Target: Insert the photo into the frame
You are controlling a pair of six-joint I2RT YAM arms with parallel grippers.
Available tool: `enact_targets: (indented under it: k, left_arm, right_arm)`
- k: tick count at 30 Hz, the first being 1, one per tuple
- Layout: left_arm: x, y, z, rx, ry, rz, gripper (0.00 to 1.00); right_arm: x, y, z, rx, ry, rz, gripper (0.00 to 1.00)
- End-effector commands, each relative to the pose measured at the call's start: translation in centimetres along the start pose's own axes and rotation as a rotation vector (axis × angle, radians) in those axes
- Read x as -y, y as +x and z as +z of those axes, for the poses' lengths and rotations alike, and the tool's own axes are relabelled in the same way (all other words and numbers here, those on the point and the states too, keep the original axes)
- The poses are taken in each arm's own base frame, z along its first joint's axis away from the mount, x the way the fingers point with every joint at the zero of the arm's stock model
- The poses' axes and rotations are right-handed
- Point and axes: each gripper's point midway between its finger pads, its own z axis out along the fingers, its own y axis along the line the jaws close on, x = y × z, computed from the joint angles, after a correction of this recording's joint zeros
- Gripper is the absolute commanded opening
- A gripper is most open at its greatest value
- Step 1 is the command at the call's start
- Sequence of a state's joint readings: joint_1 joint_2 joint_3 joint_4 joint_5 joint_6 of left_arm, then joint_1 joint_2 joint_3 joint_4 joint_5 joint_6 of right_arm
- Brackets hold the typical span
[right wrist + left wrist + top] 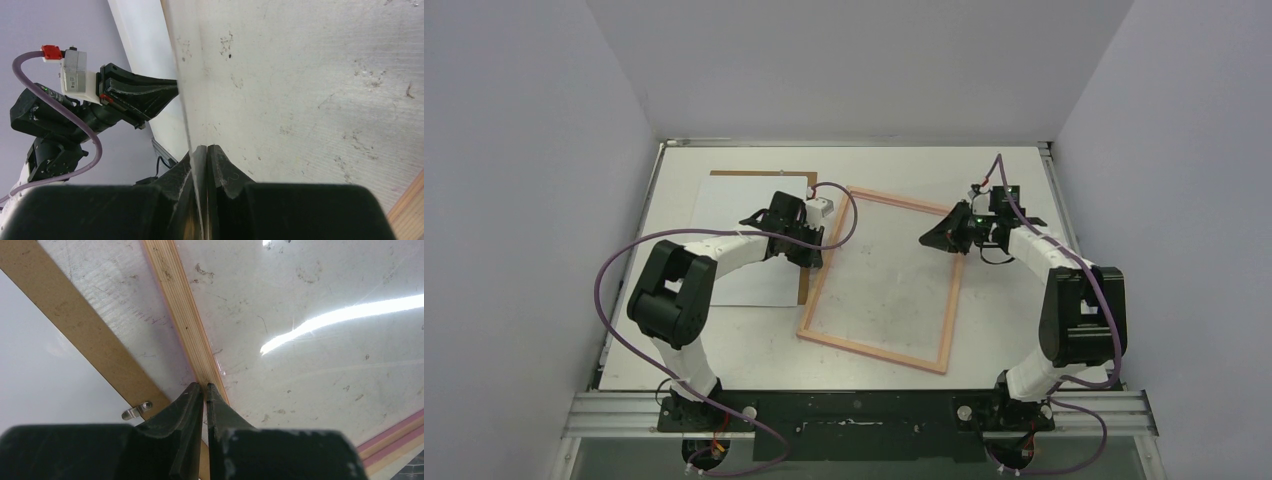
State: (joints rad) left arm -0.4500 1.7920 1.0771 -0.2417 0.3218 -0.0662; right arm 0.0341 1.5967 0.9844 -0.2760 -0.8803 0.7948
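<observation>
**Q:** What kind of place does the overhead view show?

**A:** A robotics laboratory test cell. Plain grey partition walls [524, 150] close in a white table [1014, 330] on the left, right and top of the picture.

**Q:** Which features identify it?

**A:** The left arm [674, 300] and right arm [1079, 315], both white and black, stand on an aluminium rail [614, 412] along the bottom edge. Each trails a purple cable [597, 288]. A wrist camera module [75, 72] appears at upper left in the right wrist view.
</observation>
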Motion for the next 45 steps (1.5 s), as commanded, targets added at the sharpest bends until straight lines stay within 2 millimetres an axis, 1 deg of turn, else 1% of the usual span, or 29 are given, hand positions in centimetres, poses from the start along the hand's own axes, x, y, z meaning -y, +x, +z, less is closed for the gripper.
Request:
enact_targets:
  k: [1,5,8,16,22,23,24,25,26,30,31,33,36,37,41,45]
  left_arm:
    - [-0.1,1.0,-0.2,-0.025,-0.003,-0.004,0.06]
    - [0.0,0.9,-0.2,-0.022,0.002,-0.007,0.06]
    - [-0.1,0.9,-0.3,-0.022,0.000,-0.007,0.06]
    - [0.0,0.9,-0.3,-0.021,0.006,-0.008,0.06]
    - [0.2,0.8,-0.3,-0.017,0.015,-0.010,0.06]
    - [0.2,0.6,-0.4,-0.014,0.014,-0.009,0.06]
    - [0.3,0.4,-0.5,-0.009,0.013,-0.007,0.10]
    - [0.2,0.1,-0.6,-0.002,0.007,-0.005,0.16]
    - [0.1,-0.3,-0.8,0.009,-0.004,-0.002,0.22]
    - [-0.3,-3.1,-1.6,0.093,-0.039,0.022,0.49]
    - [-0.3,-3.8,-1.7,0.105,-0.043,0.026,0.52]
    - [-0.3,-5.8,-1.8,0.134,-0.051,0.033,0.54]
    - [-0.3,-7.8,-1.3,0.153,-0.051,0.034,0.55]
    - [-0.4,-8.2,-0.7,0.150,-0.052,0.026,0.55]
    - [-0.8,-10.7,0.3,0.172,-0.067,0.021,0.57]
    - [-1.3,-12.7,1.4,0.188,-0.092,0.023,0.58]
  right_arm:
    - [0.3,0.5,0.0,0.005,0.002,-0.034,0.05]
    - [2.8,1.0,0.8,-0.021,0.063,-0.028,0.05]
    - [4.3,1.2,1.3,-0.032,0.102,-0.020,0.05]
    - [6.5,1.6,2.1,-0.052,0.154,-0.003,0.05]
    - [8.1,1.9,2.2,-0.059,0.203,-0.002,0.05]
    - [8.4,1.9,2.2,-0.063,0.212,-0.003,0.05]
    - [8.7,1.9,2.2,-0.064,0.223,-0.005,0.05]
    - [8.9,1.8,2.3,-0.064,0.230,-0.007,0.05]
    - [8.9,1.7,2.3,-0.062,0.234,-0.009,0.05]
    - [9.1,1.5,2.2,-0.060,0.247,-0.025,0.05]
    - [9.1,1.5,2.2,-0.059,0.253,-0.028,0.05]
    - [9.1,1.4,2.1,-0.059,0.258,-0.035,0.05]
    - [9.0,1.3,2.2,-0.056,0.256,-0.040,0.05]
    - [8.9,1.3,2.2,-0.056,0.254,-0.041,0.05]
    - [8.3,1.1,2.1,-0.050,0.236,-0.057,0.05]
    - [7.3,0.8,2.0,-0.042,0.206,-0.086,0.05]
